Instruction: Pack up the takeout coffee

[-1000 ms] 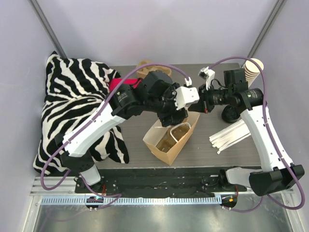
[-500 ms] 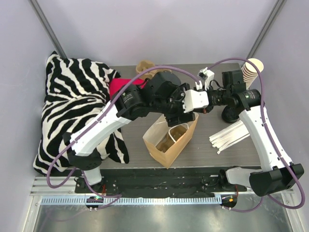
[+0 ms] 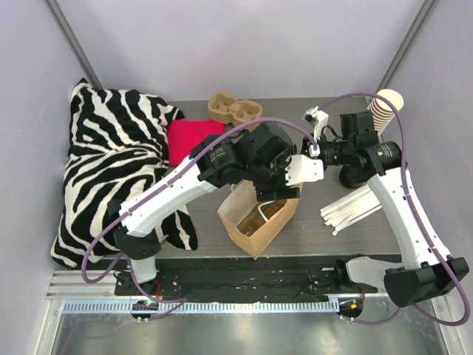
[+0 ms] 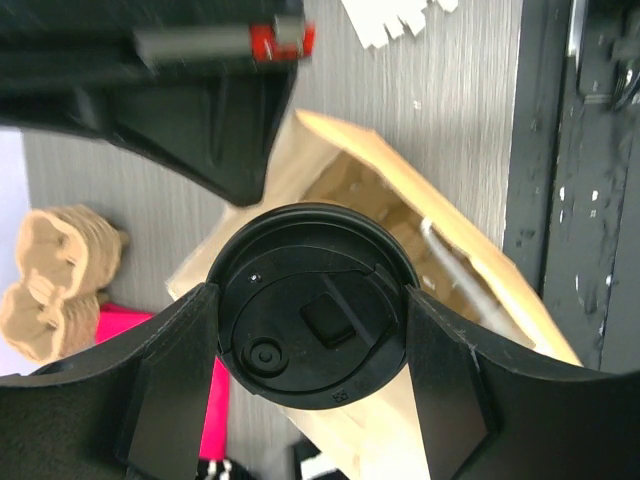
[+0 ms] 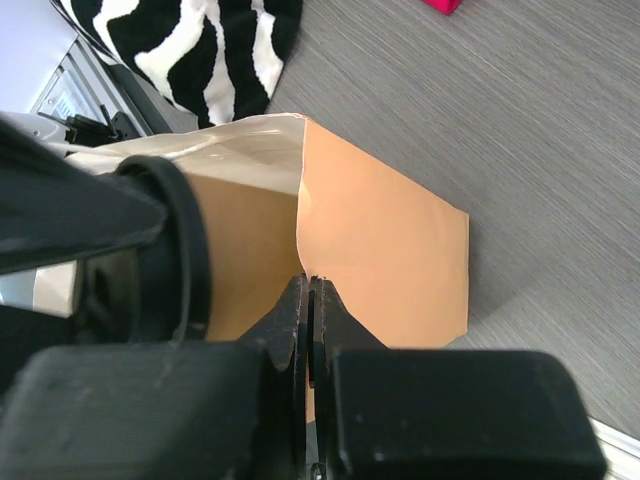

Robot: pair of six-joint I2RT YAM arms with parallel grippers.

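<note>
The left gripper (image 4: pixel 312 300) pinches the cup (image 4: pixel 312 340) at its black lid, one finger on each side; the lid's raised marks are too small to read. The cup hangs lid-up over the far part of the bag's (image 3: pixel 255 222) open mouth, with the mouth's near part uncovered. The right gripper (image 5: pixel 308 292) is pressed together on the bag's rim. The left arm reaches in from the bag's left, wrist turned down; the right arm bends in from its right. White strips (image 3: pixel 351 207) lie right of the bag.
</note>
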